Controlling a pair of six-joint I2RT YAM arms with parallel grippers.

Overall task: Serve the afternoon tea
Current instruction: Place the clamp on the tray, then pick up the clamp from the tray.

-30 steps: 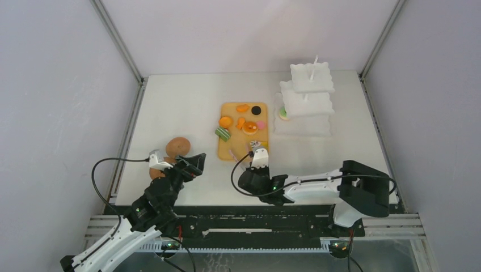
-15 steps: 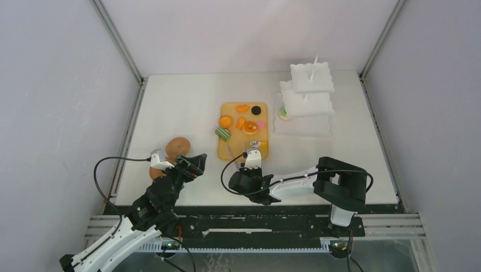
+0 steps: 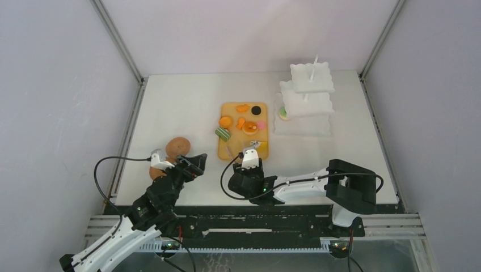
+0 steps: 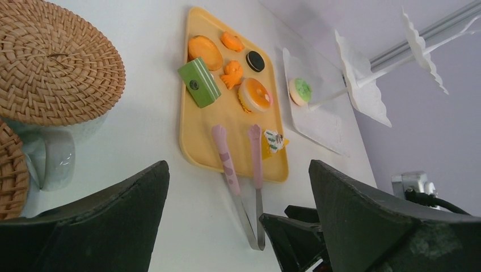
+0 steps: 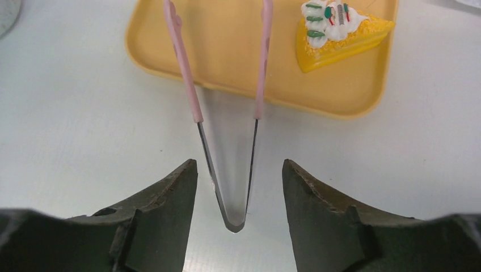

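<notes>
- The right gripper (image 5: pixel 239 170) stands with jaws apart around the steel hinge of the thin pink tongs (image 5: pixel 182 62), gripping nothing. An off-centre close could skid the tongs into the yellow wedge cake (image 5: pixel 337 34).
- The left gripper (image 4: pixel 238 170) gapes wide and empty near the clear glass cup, which is capped by a round woven coaster (image 4: pixel 57 62).
- The other pastries lie on the flat yellow tray (image 5: pixel 227 56), except the green-topped one on the stand's bottom tier.
- The second cup is cut off.
- The tops of the white tiered stand (image 3: pixel 306 102) are hard to make out.

Bare table (image 3: pixel 181 107) lies far left and near right. Tongs (image 5: pixel 194 105) jut off the board's (image 5: pixel 224 45) near edge mid-table; the stand (image 3: pixel 306 102) blocks the far right, cups (image 4: pixel 57 153) the near left.
</notes>
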